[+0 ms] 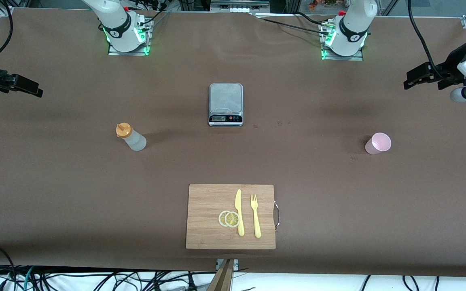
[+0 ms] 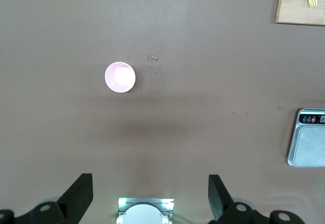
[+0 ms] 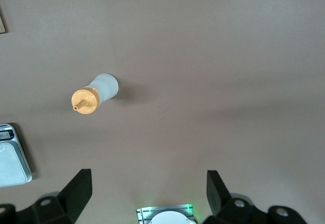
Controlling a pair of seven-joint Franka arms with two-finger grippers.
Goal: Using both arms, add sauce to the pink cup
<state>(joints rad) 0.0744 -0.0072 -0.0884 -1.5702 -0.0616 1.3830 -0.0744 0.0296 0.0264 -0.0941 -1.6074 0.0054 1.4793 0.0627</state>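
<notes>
The sauce bottle [image 1: 131, 137] stands upright on the brown desk [image 1: 55, 194] toward the right arm's end, and the pink cup [image 1: 378, 143] stands upright toward the left arm's end, the two well apart with a steel-topped scale [image 1: 225, 104] between them and a little farther from the front camera. Nearer that camera lies a wooden cutting board [image 1: 208, 202] carrying a yellow knife [image 1: 239, 212], a yellow fork [image 1: 255, 215] and two lemon slices [image 1: 229, 218]. The left gripper [image 2: 151, 196] hangs high over the desk at its own end with fingers wide apart and empty, and the right gripper [image 3: 148, 192] waits likewise at its end, spread and holding nothing.

Pink cup [image 1: 378, 143], orange-capped sauce [image 1: 131, 137], yellow cutlery [image 1: 241, 230].
</notes>
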